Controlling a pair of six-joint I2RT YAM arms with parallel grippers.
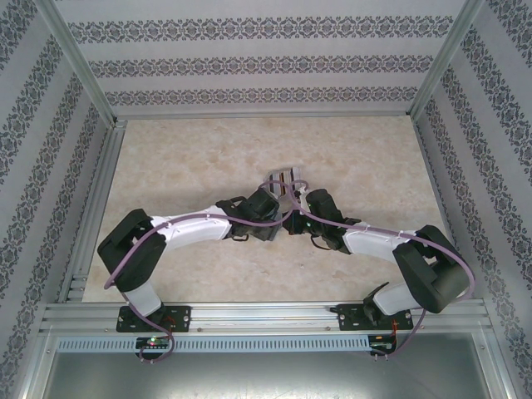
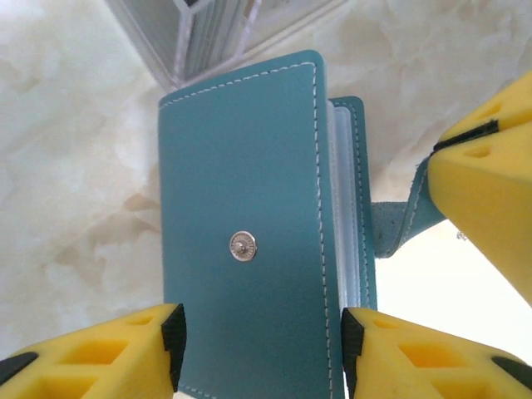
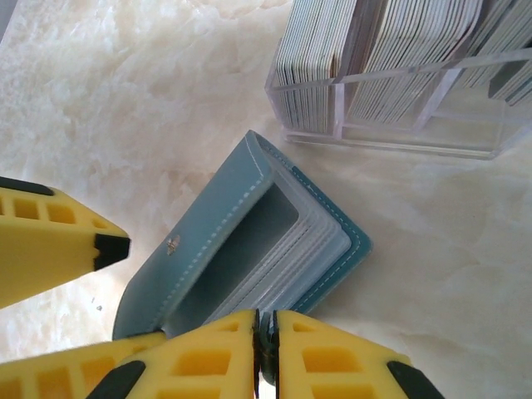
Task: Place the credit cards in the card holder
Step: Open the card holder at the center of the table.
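The teal card holder [image 2: 241, 183] lies on the marble table, its snap-button cover lifted a little off the clear pockets [image 3: 291, 249]. My left gripper [image 2: 263, 345] is open, with one finger on each side of the cover's near end. A small gap shows between the wallet and the left arm's fingers [image 3: 58, 241]. My right gripper [image 3: 266, 320] is shut on the card holder's teal strap tab [image 2: 391, 229], at the wallet's edge. The credit cards [image 3: 416, 41] stand on edge in a clear rack just beyond. Both grippers [image 1: 287, 216] meet at mid-table.
The clear slotted rack [image 1: 283, 177] stands right behind the wallet, close to both wrists. Patterned walls and a metal frame [image 1: 91, 208] enclose the table. Open marble [image 1: 183, 158] lies to the left and the right of the rack.
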